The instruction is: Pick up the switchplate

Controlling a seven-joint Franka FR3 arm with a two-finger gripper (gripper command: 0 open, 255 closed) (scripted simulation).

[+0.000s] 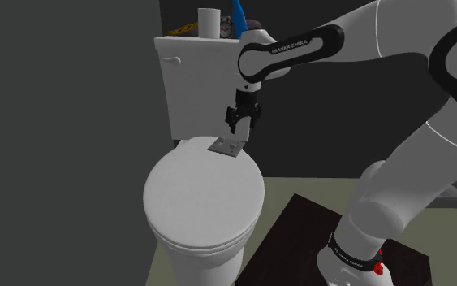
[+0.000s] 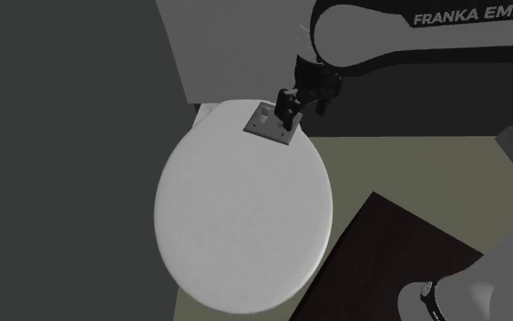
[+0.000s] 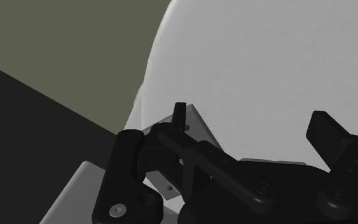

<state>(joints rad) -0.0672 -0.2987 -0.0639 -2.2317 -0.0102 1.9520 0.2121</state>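
Now | switchplate (image 2: 268, 121): grey, flat, rectangular, small holes | at toilet lid (image 2: 236, 210) rear

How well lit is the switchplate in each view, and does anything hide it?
Shoulder view: dim surroundings, but the grey switchplate stands out on the bright toilet lid. Second exterior view: same contrast, the gripper overlapping one edge. Wrist view: the black fingers cover part of it.

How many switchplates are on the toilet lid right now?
1. The grey switchplate sits at the back of the toilet lid, by the tank, just under the claw. No other seems hidden.
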